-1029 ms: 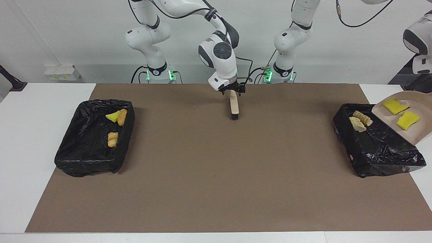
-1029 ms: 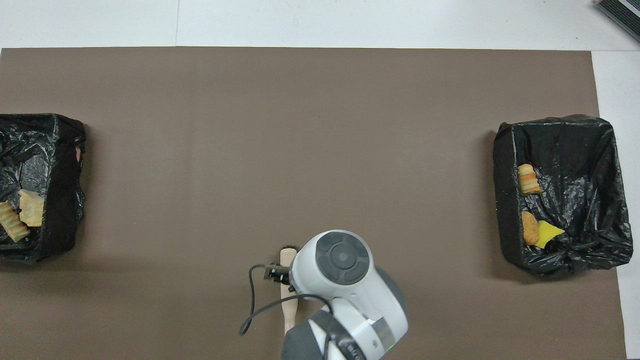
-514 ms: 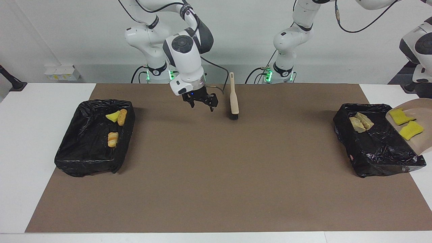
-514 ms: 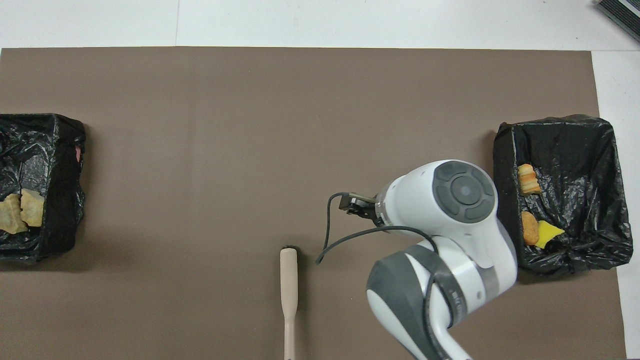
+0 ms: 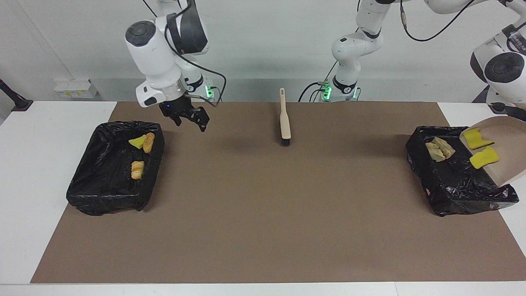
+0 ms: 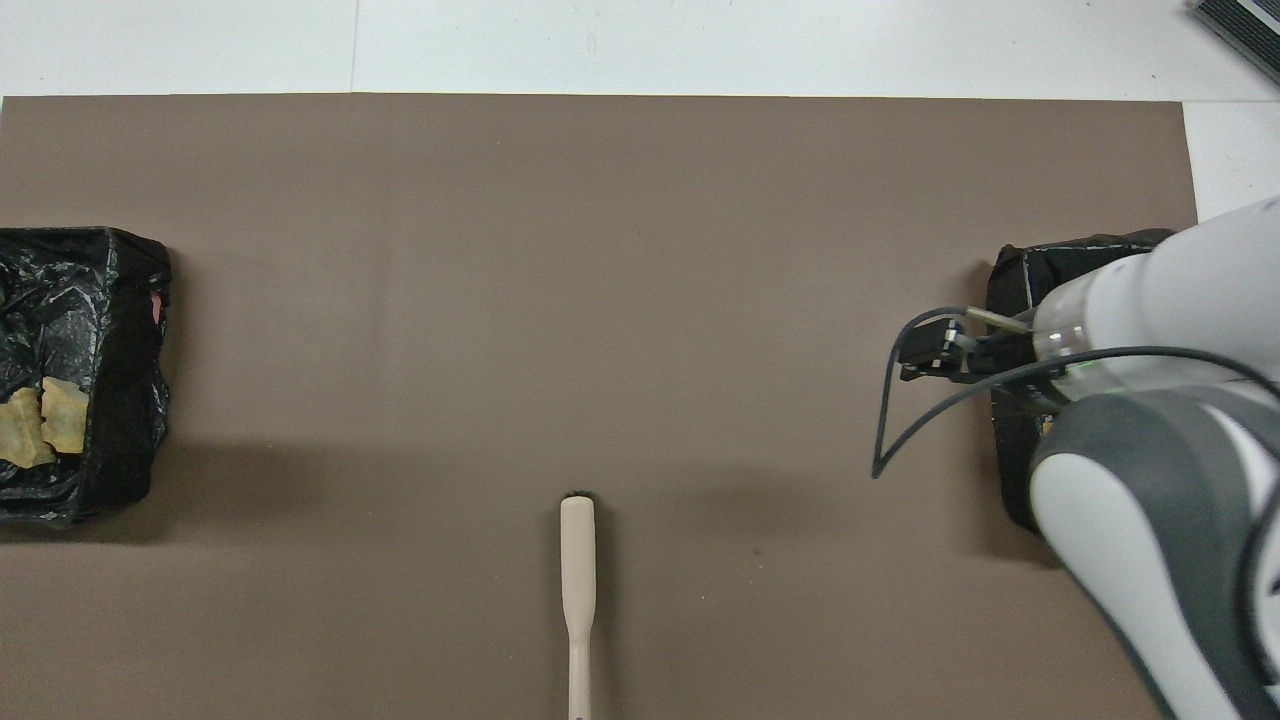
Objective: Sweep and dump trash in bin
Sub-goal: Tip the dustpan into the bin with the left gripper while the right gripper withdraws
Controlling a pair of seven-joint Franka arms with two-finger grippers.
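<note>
Tilting flat tan dustpan (image 5: 507, 135) pinched by left claw, right claw (image 5: 190, 117) spread

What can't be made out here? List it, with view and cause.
- Bin at the right arm's end: overhead view, the right arm covers its contents.
- Bin at the left arm's end: overhead view, cut off by the edge.
- Dustpan: facing view, handle cut off by the edge; absent overhead.
- Brush: overhead view, handle end cut off.

The table (image 5: 263, 197) is viewed from high across, facing the robots; it is seen steeply from above them too, brush (image 6: 577, 580) shared.
</note>
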